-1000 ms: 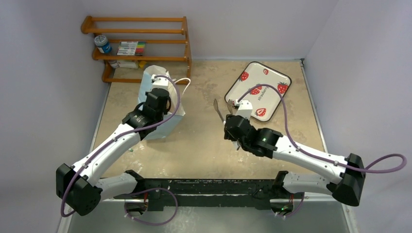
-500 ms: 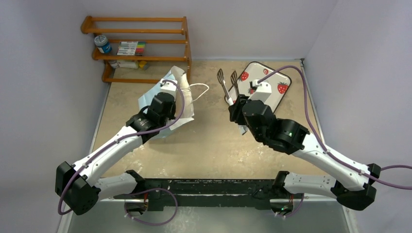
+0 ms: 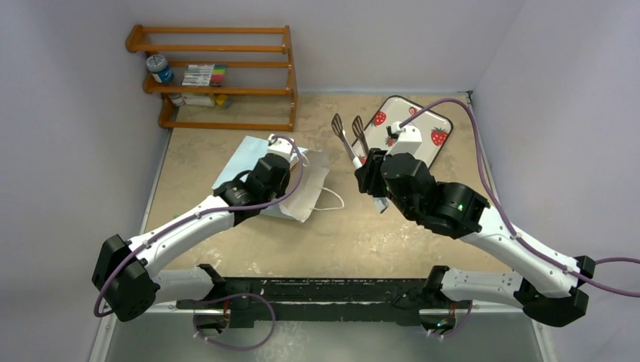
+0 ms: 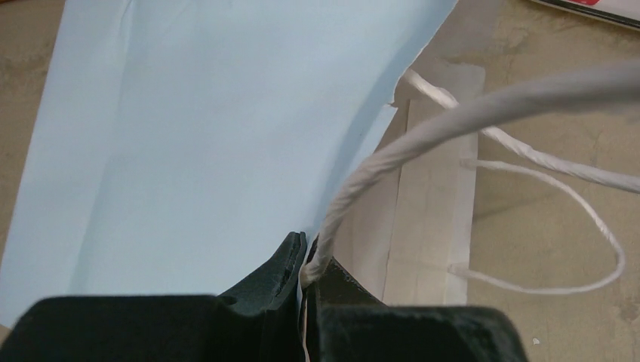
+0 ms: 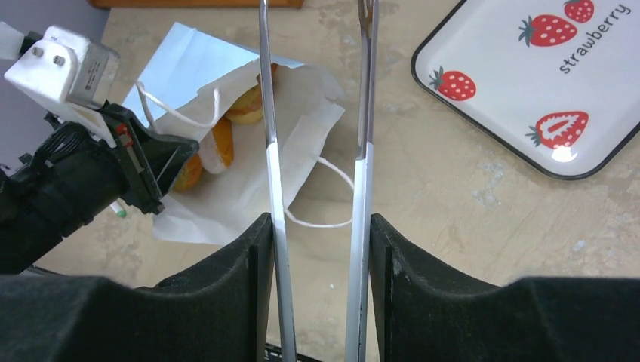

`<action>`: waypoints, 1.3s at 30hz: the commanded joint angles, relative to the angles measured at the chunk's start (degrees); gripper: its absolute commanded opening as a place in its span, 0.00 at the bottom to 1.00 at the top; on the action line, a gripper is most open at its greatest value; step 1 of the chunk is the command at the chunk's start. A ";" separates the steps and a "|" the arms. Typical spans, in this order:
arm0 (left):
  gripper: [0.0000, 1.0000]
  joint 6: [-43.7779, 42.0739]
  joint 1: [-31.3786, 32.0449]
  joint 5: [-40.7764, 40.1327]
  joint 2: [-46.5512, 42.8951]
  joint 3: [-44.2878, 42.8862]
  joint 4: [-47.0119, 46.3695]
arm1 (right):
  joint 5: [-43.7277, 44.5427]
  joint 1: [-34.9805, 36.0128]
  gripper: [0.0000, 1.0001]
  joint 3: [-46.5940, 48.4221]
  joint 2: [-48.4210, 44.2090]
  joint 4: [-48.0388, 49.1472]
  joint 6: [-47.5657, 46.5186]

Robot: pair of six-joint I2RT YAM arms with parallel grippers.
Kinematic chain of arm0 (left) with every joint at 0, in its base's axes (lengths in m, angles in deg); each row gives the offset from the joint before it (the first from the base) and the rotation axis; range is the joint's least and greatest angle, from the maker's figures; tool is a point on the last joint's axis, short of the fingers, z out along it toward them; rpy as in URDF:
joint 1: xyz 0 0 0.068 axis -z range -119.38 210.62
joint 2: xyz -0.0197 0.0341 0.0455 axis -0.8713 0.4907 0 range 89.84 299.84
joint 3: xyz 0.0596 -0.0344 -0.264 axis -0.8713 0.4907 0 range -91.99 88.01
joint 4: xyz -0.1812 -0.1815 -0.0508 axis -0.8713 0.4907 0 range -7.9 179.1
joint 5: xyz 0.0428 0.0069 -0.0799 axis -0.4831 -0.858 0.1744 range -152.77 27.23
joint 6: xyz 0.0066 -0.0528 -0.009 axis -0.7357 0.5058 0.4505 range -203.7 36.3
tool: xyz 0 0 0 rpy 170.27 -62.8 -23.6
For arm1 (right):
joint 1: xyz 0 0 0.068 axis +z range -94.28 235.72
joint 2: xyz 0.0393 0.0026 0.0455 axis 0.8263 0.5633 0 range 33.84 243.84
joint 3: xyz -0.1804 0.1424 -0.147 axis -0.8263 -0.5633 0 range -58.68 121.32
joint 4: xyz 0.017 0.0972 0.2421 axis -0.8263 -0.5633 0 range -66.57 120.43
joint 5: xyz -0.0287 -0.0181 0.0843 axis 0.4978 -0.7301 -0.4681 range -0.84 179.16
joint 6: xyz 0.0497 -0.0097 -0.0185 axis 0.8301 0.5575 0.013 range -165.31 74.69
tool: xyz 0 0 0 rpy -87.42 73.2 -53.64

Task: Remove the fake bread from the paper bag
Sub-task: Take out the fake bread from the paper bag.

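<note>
The light blue paper bag (image 3: 245,160) lies on its side, its white mouth facing right; it fills the left wrist view (image 4: 189,143). My left gripper (image 3: 293,163) is shut on its paper rim beside a white cord handle (image 4: 355,188) at the mouth. In the right wrist view, golden-brown bread pieces (image 5: 247,105) and a pale roll with orange centre (image 5: 220,145) show inside the bag's open mouth (image 5: 249,162). My right gripper (image 3: 371,167) is shut on metal tongs (image 3: 349,138), whose two arms (image 5: 363,173) stand apart and point toward the back.
A white strawberry-print tray (image 3: 423,154) lies at the back right, behind my right gripper. A wooden shelf (image 3: 219,75) with a jar and markers stands at the back left. A second cord handle (image 3: 332,200) trails on the table.
The bag stood upright a second ago; my left gripper moved down and sideways and tipped it, and it now lies on its side. My right arm rose with the tongs.
</note>
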 commanded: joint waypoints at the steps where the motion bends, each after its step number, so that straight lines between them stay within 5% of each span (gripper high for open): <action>1: 0.00 4.27 0.84 -2.59 0.09 0.91 -2.29 | -2.41 0.06 0.41 1.49 -1.48 -2.04 1.69; 16: 0.00 9.84 2.54 -11.83 1.34 -1.19 -1.46 | -13.37 0.54 0.38 -9.51 -8.90 -3.36 5.09; 39: 0.00 8.87 3.06 -6.56 -1.43 -1.14 -1.48 | -25.91 0.50 0.42 -20.87 2.62 22.80 3.54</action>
